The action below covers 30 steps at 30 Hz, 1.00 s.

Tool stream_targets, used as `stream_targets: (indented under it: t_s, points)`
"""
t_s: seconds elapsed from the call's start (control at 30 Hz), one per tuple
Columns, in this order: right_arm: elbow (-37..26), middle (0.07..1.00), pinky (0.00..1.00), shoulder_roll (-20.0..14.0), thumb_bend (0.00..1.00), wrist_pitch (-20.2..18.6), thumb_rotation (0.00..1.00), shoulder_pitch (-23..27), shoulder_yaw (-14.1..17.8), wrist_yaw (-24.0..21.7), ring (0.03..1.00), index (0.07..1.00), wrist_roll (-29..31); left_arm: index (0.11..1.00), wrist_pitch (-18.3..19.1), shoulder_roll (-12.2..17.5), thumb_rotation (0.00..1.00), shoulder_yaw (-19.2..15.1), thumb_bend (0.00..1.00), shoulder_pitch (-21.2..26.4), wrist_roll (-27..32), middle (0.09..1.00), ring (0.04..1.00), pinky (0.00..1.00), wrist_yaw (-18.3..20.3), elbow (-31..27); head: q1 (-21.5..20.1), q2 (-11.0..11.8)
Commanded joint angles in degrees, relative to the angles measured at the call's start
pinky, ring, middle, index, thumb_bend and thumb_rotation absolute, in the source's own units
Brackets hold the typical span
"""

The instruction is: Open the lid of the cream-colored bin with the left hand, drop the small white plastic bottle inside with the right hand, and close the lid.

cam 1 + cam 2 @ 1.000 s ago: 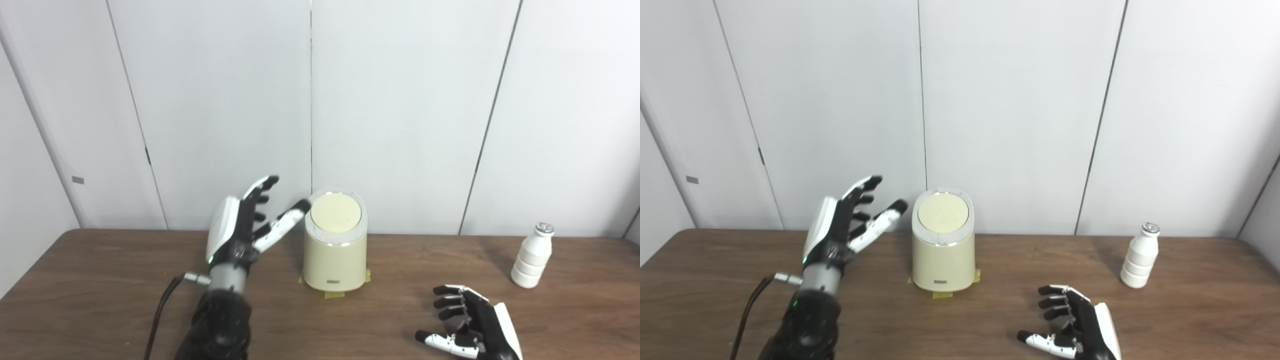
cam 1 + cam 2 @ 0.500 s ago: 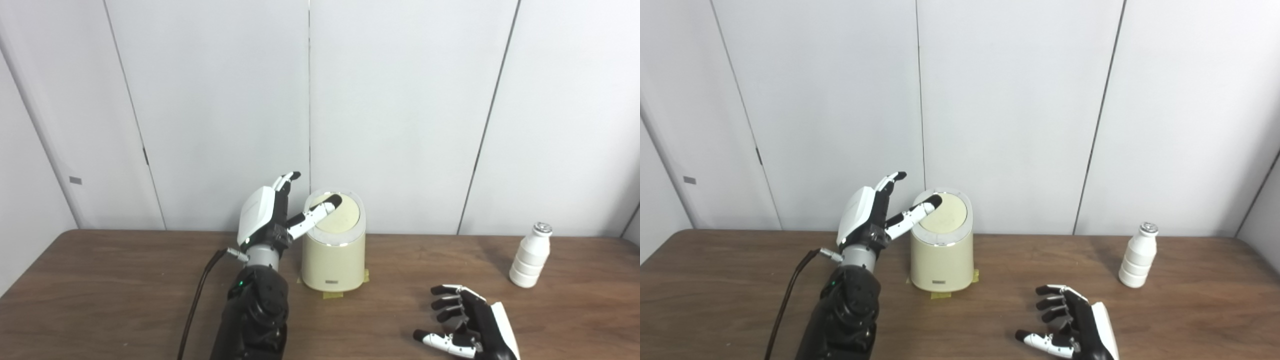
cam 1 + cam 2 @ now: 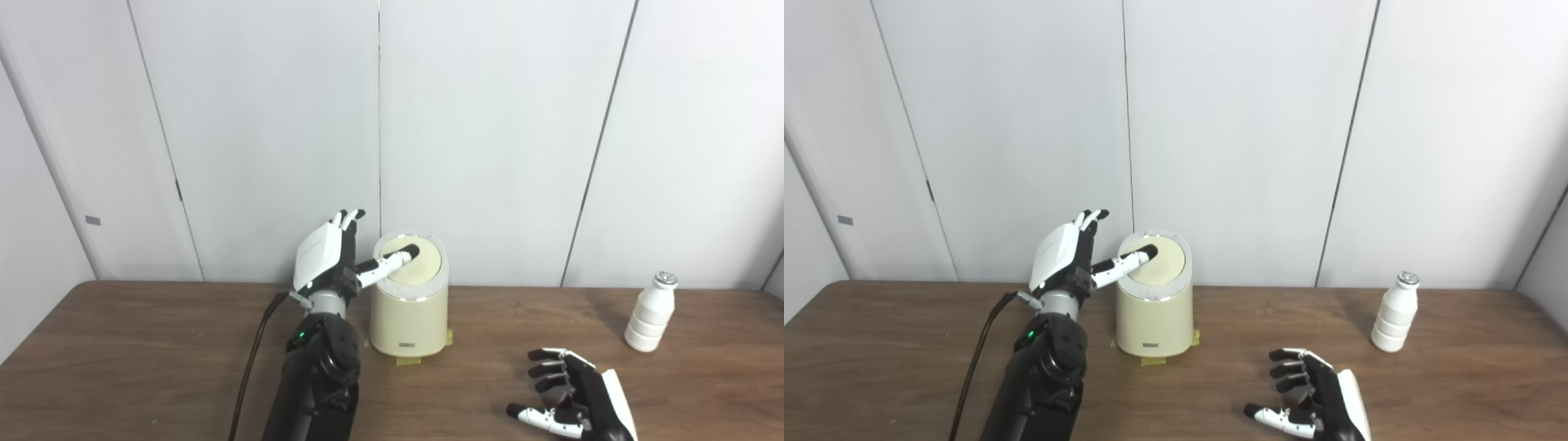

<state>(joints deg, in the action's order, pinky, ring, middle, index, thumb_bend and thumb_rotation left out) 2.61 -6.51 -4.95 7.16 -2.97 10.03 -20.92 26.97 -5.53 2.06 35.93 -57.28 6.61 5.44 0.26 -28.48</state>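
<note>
The cream-colored bin point(image 3: 409, 318) stands at the back middle of the table, taped down, with its round lid point(image 3: 422, 262) lying flat and closed. My left hand point(image 3: 327, 260) is raised just left of the bin, fingers apart and pointing up. Its thumb point(image 3: 392, 260) reaches across onto the left part of the lid. The small white plastic bottle point(image 3: 652, 312) stands upright at the far right, apart from both hands. My right hand point(image 3: 572, 401) rests low at the front right, open and holding nothing.
The brown wooden table point(image 3: 122, 355) runs the full width, backed by a pale panelled wall point(image 3: 490, 122). A dark cable point(image 3: 248, 373) hangs from my left wrist. Yellow tape point(image 3: 407, 361) shows under the bin's front.
My left hand moved right to the bin and turned to show more of its back, and its thumb came down onto the lid. The right hand, bottle and bin have stayed put.
</note>
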Motion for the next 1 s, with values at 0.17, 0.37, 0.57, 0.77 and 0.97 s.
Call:
stream_targets:
  t_s: [0.17,0.37,0.57,0.77,0.97]
  points:
    - [-0.1,0.584,0.42,0.1,0.65,-1.0,0.05,-0.1,-0.3,-1.0,0.529,0.633,0.0,0.960,-0.1,-1.5,0.64,-1.1,0.85,4.4,-4.1,1.000,1.000,1.00,-1.2,1.2,0.0,-0.3]
    - [-0.4,0.570,0.40,0.1,0.65,-1.4,0.06,-0.2,-0.4,-1.0,0.509,0.628,-0.3,0.953,-0.1,-3.6,0.58,-2.8,0.77,5.6,-8.2,1.000,1.000,1.00,-0.2,3.5,-0.4,-0.4]
    - [-0.7,0.579,0.41,0.3,0.65,-1.5,0.06,-0.3,-0.6,-0.9,0.522,0.628,-0.5,0.948,-0.1,-4.4,0.58,-3.7,0.77,6.8,-8.7,0.997,1.000,1.00,-0.6,5.7,-0.7,-0.4]
    - [-0.1,0.577,0.41,0.3,0.64,-1.1,0.05,-0.2,-0.6,-0.9,0.522,0.630,-0.3,0.949,-0.1,-4.7,0.60,-4.4,0.74,8.1,-9.1,0.993,1.000,1.00,-0.5,7.6,-0.8,-0.2]
    - [0.0,0.582,0.43,0.5,0.65,-1.0,0.04,-0.2,-0.6,-0.8,0.533,0.627,-0.2,0.951,-0.1,-4.6,0.58,-4.7,0.74,8.9,-9.6,0.994,1.000,1.00,-0.3,8.7,-0.9,-0.2]
